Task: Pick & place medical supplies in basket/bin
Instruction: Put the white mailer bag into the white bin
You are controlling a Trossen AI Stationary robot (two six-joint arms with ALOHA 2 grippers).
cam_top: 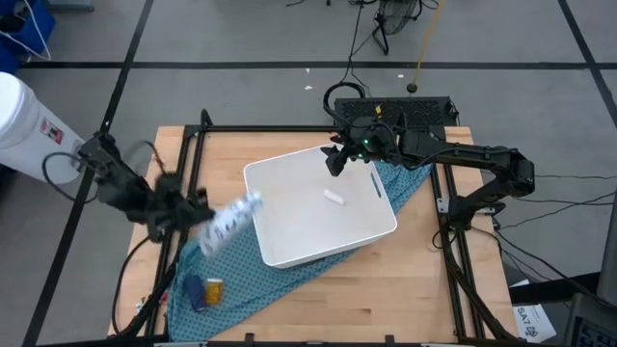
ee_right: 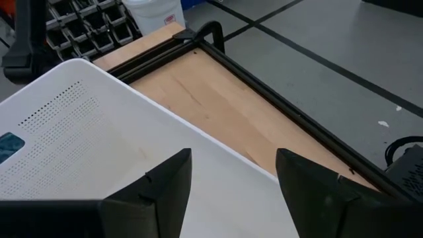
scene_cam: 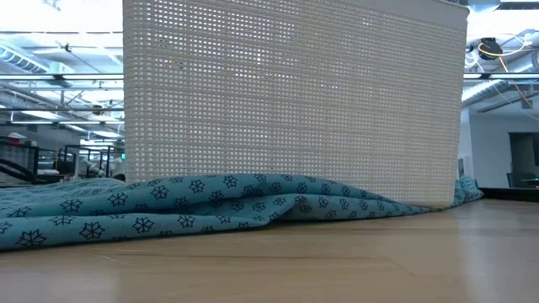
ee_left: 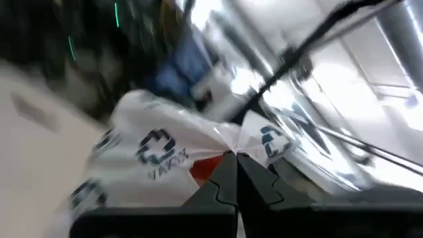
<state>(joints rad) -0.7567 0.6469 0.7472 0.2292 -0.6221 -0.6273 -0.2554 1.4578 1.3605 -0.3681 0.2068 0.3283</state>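
Note:
My left gripper [cam_top: 198,220] is shut on a flat white packet [cam_top: 231,220] with blue printed marks, at the left rim of the white tub [cam_top: 289,253]. The tub stands on a teal patterned cloth [cam_top: 251,284]. A tiny white tube [cam_top: 334,198] lies on the tub's floor. On the cloth near the table's near left corner lie a dark blue object [cam_top: 196,289] and a small orange bottle [cam_top: 214,289]. My right gripper [cam_top: 335,160] hangs open above the tub's far rim [ee_right: 99,79]. My left gripper pinches the white packet between its two shut fingers [ee_left: 221,182] at a crumpled edge [ee_left: 228,142]. The fingers come about level from the table's left. The packet is lifted clear and sticks out beyond the fingers toward the tub, above the cloth.
A white cylindrical container with a red label [cam_top: 19,120] stands off the table's far left corner. A black frame [cam_top: 193,145] runs along the table's edges. In the low view the tub's perforated wall [scene_cam: 295,101] fills the middle, with the cloth [scene_cam: 168,202] bunched before it.

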